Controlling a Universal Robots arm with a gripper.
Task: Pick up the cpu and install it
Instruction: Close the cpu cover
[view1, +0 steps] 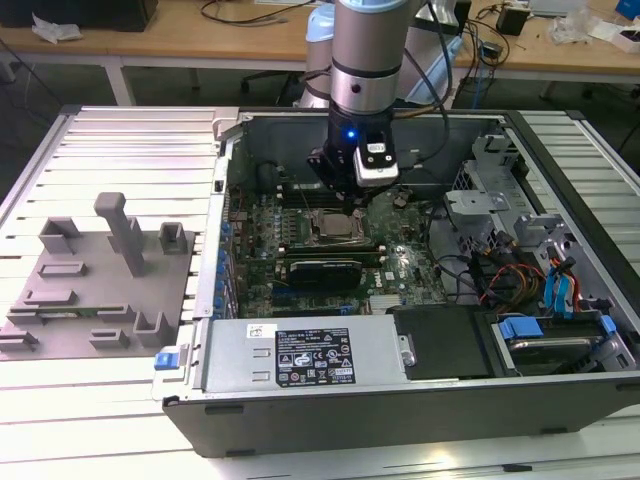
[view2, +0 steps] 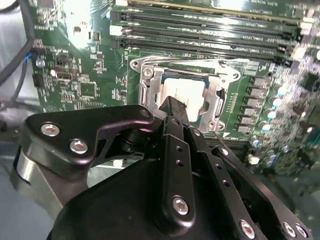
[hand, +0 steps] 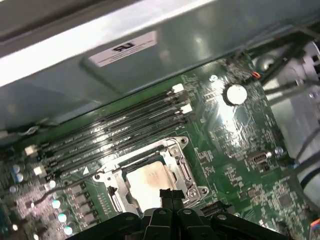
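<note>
gripper (hand: 171, 195) closed, above socket (hand: 184, 172) | cpu (hand: 150, 179): 1, in socket | socket: 1

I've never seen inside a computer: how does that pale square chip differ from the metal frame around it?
The cpu is a solid pale square plate; the metal frame is an open border with screws at its corners. The cpu lies in the middle; the metal frame surrounds it. Both are squarish, metallic and lie flat on the green motherboard.

Cpu (view2: 186, 91): in the socket (view2: 216, 97).
Socket: inside the case (view1: 330, 405), beside the memory slots (view2: 200, 22).
Grey blocks (view1: 125, 235): outside the case, exterior view's left.
Gripper (hand: 172, 194): over the socket.
</note>
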